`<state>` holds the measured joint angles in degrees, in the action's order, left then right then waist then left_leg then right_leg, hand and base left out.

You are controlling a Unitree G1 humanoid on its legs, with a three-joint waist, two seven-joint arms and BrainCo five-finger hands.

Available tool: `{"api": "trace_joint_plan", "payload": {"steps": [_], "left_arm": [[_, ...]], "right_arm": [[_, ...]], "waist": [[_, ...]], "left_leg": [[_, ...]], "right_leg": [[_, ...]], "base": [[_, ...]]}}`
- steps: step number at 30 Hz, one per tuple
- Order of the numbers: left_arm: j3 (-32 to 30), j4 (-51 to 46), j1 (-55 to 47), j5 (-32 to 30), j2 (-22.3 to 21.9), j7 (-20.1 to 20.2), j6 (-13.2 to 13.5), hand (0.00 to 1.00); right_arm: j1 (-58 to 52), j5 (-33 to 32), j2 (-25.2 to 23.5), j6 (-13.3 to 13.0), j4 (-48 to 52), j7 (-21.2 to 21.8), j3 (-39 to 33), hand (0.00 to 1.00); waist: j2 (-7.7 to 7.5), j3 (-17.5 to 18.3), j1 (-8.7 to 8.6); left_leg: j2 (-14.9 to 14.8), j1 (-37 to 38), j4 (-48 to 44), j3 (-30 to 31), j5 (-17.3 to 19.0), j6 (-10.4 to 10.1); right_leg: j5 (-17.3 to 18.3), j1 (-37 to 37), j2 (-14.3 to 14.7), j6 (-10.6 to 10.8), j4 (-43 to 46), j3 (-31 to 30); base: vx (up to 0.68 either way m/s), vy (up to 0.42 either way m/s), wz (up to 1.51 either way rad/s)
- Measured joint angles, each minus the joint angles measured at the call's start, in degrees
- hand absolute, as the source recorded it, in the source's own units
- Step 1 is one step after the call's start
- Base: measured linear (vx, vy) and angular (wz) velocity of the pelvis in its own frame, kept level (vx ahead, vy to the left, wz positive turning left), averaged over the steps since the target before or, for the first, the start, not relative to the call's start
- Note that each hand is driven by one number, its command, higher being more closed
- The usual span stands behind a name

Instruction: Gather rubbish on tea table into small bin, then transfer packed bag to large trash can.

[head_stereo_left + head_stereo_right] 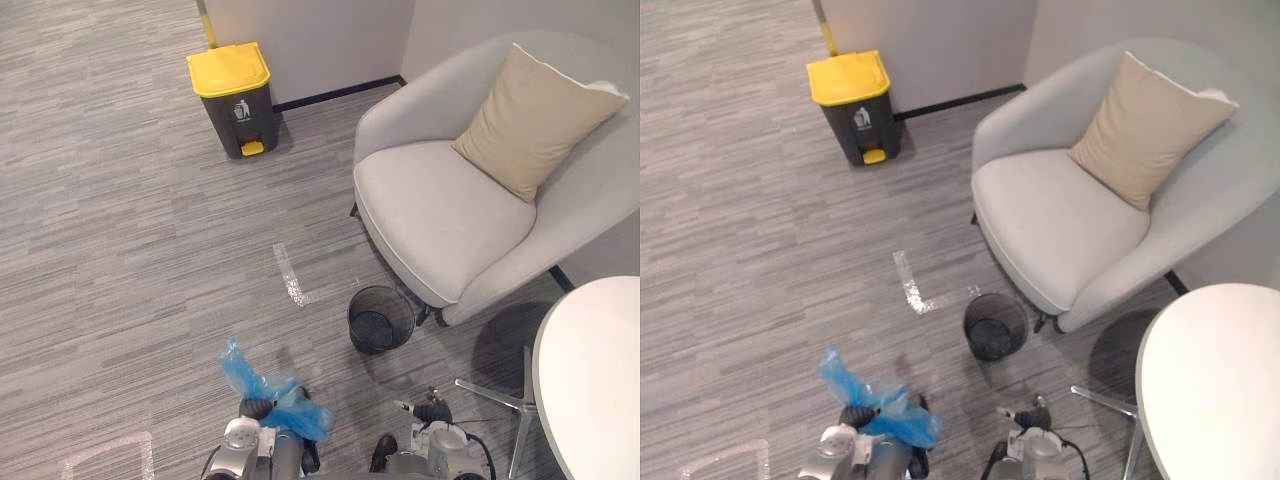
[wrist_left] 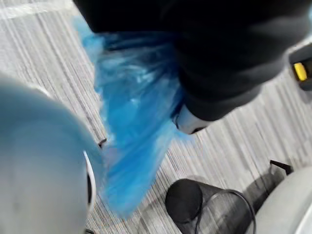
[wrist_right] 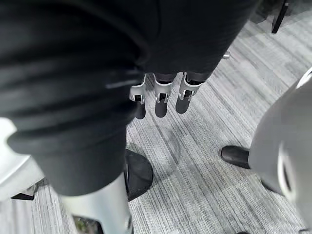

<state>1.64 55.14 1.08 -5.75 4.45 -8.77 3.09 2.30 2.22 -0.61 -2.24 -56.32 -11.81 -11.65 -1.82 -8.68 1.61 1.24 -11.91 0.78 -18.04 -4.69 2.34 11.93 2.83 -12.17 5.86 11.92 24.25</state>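
Now, the left eye view: the blue bag is held low at the left hand, with its loose tail pointing ahead and to the left. The large trash can is seen well apart in that same direction, yellow lid down, and the left hand is judged the nearer one. The small bin is seen just beside the armchair. Left wrist view: fingers are curled into the bag's plastic. Right wrist view: the right hand is hung downward, fingers straight and side by side, with nothing held.
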Motion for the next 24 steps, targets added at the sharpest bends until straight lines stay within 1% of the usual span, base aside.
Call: {"api": "trace_joint_plan", "payload": {"steps": [1, 3, 4, 5, 6, 7, 8, 10, 12, 13, 14, 15, 16, 17, 18, 19, 20, 21, 22, 23, 24], "left_arm": [[-0.08, 0.05, -0.12, -0.31, 0.16, 0.00, 0.02, 1.00], [-0.51, 0.10, -0.16, -0.42, 0.45, -0.01, 0.02, 1.00], [-0.55, 0.21, -0.23, -0.40, 0.42, -0.04, 0.00, 1.00], [-0.50, 0.37, -0.63, -0.40, 0.37, -0.08, -0.04, 1.00], [-0.54, 0.25, -0.71, -0.37, 0.43, -0.10, -0.03, 1.00], [-0.56, -0.09, -0.63, -0.30, 0.51, -0.13, -0.01, 1.00], [-0.86, -0.40, -0.67, -0.13, 0.83, -0.30, 0.03, 1.00], [-2.24, -0.40, -0.71, 0.61, 1.07, -1.16, 0.01, 1.00], [-2.52, -0.39, -0.36, 1.36, 0.80, -1.14, -0.01, 1.00], [-2.53, -0.36, 0.04, 1.40, 0.56, -1.14, -0.01, 1.00], [-2.54, -0.22, 0.56, 1.40, 0.30, -1.12, -0.01, 1.00], [-2.52, -0.11, 0.91, 1.40, 0.24, -1.10, 0.00, 1.00], [-2.49, 0.09, 1.32, 1.39, 0.24, -1.05, 0.01, 1.00], [-2.46, 0.29, 1.76, 1.37, 0.24, -1.05, 0.01, 1.00], [-2.43, 0.32, 1.94, 1.30, 0.17, -1.02, 0.05, 1.00], [-2.43, 0.46, 2.00, 1.29, 0.07, -0.99, 0.11, 1.00], [-2.58, 0.84, 2.43, 1.29, -0.95, -1.03, 0.16, 1.00], [-2.92, 0.76, 2.69, 1.26, -1.54, -0.97, 0.33, 1.00], [-3.23, 0.70, 2.64, 1.24, -2.40, -0.97, 0.32, 1.00], [-4.15, 0.60, 2.68, 1.21, -2.99, -0.92, 0.33, 1.00], [-4.97, 0.22, 2.34, 1.11, -3.77, -0.89, 0.34, 1.00]], "right_arm": [[0.17, 0.03, 0.00, 0.00, 0.00, 0.00, -0.15, 0.00], [0.70, 0.05, 0.06, 0.01, -0.05, 0.01, -0.47, 0.00], [0.66, 0.10, 0.24, 0.01, -0.25, 0.05, -0.50, 0.00], [0.78, 0.12, 0.53, 0.17, -0.99, 0.14, -0.46, 0.00], [0.81, 0.11, 0.43, 0.22, -0.89, 0.21, -0.46, 0.00], [0.65, 0.11, 0.11, 0.18, -0.81, 0.37, -0.34, 0.00], [0.31, 0.10, -0.75, 0.16, -0.86, 0.41, -0.34, 0.00], [0.45, 0.06, -1.15, -0.33, -0.60, 0.41, -0.30, 0.00], [0.61, 0.04, -1.14, -0.63, -0.60, 0.38, -0.33, 0.00], [0.88, 0.03, -1.03, -0.73, -0.31, 0.37, -0.41, 0.00], [1.23, 0.02, -0.89, -0.70, -0.22, 0.38, -0.49, 0.00], [1.30, 0.04, -0.80, -0.68, -0.07, 0.39, -0.58, 0.00], [1.31, 0.05, -0.83, -0.66, 0.17, 0.40, -0.91, 0.00], [1.28, 0.07, -0.87, -0.65, 0.35, 0.40, -1.61, 0.00], [0.77, 0.06, -0.84, -0.62, 0.53, 0.41, -2.34, 0.00], [0.34, 0.05, -0.81, -0.62, 0.67, 0.42, -3.05, 0.00], [0.66, 0.06, -0.61, -0.54, 0.77, 0.45, -3.97, 0.00], [1.00, 0.02, -0.50, -0.56, 1.58, 0.43, -4.14, 0.00], [1.20, 0.02, -0.57, -0.57, 1.75, 0.48, -3.81, 0.00], [1.18, 0.01, -0.94, -0.56, 1.89, 0.54, -3.32, 0.00], [1.03, -0.14, -1.61, -0.54, 1.95, 0.50, -2.26, 0.00]], "waist": [[-0.72, 0.27, -0.03], [-1.92, -0.28, -0.10], [-2.04, -0.47, -0.20], [-1.47, -0.80, -0.52], [-1.00, -0.92, -0.73], [-0.41, -1.29, -1.18], [-0.10, -1.60, -1.21], [-0.51, -1.64, -1.51], [-0.61, -1.95, -1.52], [-0.67, -2.51, -1.56], [-0.72, -2.94, -1.63], [-0.75, -2.98, -1.84], [-0.80, -3.03, -2.24], [-0.80, -3.10, -2.74], [-1.12, -2.91, -3.14], [-1.29, -2.79, -3.50], [0.48, -2.94, -3.50], [1.48, -3.29, -3.55], [2.06, -3.39, -3.53], [2.47, -3.50, -3.55], [2.55, -3.63, -3.25]], "left_leg": [[1.18, 0.14, -0.60, -0.03, 0.97, 0.71], [3.20, 0.10, -3.95, 0.10, 4.15, 1.59], [4.01, -0.20, -6.22, 1.28, 6.22, 2.19], [3.98, -0.23, -9.48, 2.27, 8.30, 2.34], [3.70, 0.02, -11.40, 3.32, 9.80, 2.61], [3.06, 0.80, -13.51, 4.97, 11.83, 3.13], [2.74, 1.91, -14.54, 6.42, 13.88, 3.33], [2.65, 3.74, -14.58, 8.33, 15.53, 3.29], [2.93, 6.18, -13.36, 10.05, 16.66, 3.07], [3.20, 7.86, -12.62, 10.99, 16.81, 3.06], [3.40, 9.51, -12.00, 11.60, 17.46, 2.79], [3.69, 10.92, -11.31, 12.86, 17.94, 2.43], [3.94, 12.62, -10.18, 14.37, 18.42, 1.96], [4.07, 14.65, -8.68, 16.25, 18.85, 1.31], [4.07, 16.90, -7.71, 17.98, 19.67, -0.04], [3.90, 18.13, -8.05, 19.04, 20.46, -1.35], [2.11, 18.03, -9.83, 19.37, 21.12, -2.63], [0.99, 16.31, -15.17, 18.11, 21.13, -4.12], [-0.36, 13.91, -23.54, 15.16, 20.86, -4.61], [-1.82, 11.54, -31.21, 13.18, 19.67, -6.51], [-4.83, 7.35, -43.00, 10.92, 18.90, -8.49]], "right_leg": [[0.94, -0.05, -1.33, 0.59, 1.13, 0.11], [2.42, -0.79, -4.06, 0.75, 4.03, -0.01], [2.50, -1.05, -5.37, 0.04, 7.46, -0.25], [1.37, 0.76, -6.64, -1.71, 14.43, -1.87], [-0.08, 2.47, -6.95, -4.08, 19.98, -3.78], [-2.97, 5.69, -6.73, -7.21, 27.95, -7.12], [-0.19, 8.61, -5.01, -5.89, 33.82, -11.13], [3.62, 13.08, -1.57, -4.70, 36.58, -13.23], [5.11, 17.20, 1.03, -3.96, 33.57, -11.67], [5.05, 18.66, 2.17, -3.86, 30.52, -10.11], [4.47, 20.22, 3.27, -4.00, 26.58, -8.75], [3.11, 21.45, 4.43, -4.08, 21.88, -7.81], [1.01, 22.22, 5.41, -4.30, 17.38, -7.32], [-1.68, 22.37, 6.45, -5.07, 13.29, -7.44], [-5.35, 22.02, 7.26, -6.43, 9.57, -8.24], [-9.36, 21.02, 7.47, -10.06, 9.23, -8.46], [-8.55, 19.78, 7.98, -10.96, 9.67, -6.67], [-6.96, 17.91, 8.72, -11.72, 9.41, -5.53], [-5.87, 15.36, 9.79, -12.02, 8.19, -5.03], [-5.54, 12.81, 10.85, -12.42, 6.71, -4.99], [-4.93, 8.75, 12.25, -12.50, 4.29, -6.06]], "base": [[0.23, 0.108, 0.33], [0.23, 0.095, 0.28], [0.27, 0.108, 0.32], [0.28, 0.117, 0.39], [0.30, 0.138, 0.52], [0.32, 0.096, 0.57], [0.33, 0.065, 0.57], [0.33, 0.012, 0.49], [0.39, -0.006, 0.43], [0.40, -0.023, 0.46], [0.44, -0.042, 0.51], [0.47, -0.051, 0.62], [0.55, -0.077, 0.76], [0.60, -0.115, 0.98], [0.76, -0.179, 1.07], [0.65, -0.175, 0.93], [0.66, -0.174, 0.69], [0.67, -0.169, 0.38], [0.53, -0.133, 0.21], [0.64, -0.115, 0.02], [0.58, -0.055, -0.07]]}}
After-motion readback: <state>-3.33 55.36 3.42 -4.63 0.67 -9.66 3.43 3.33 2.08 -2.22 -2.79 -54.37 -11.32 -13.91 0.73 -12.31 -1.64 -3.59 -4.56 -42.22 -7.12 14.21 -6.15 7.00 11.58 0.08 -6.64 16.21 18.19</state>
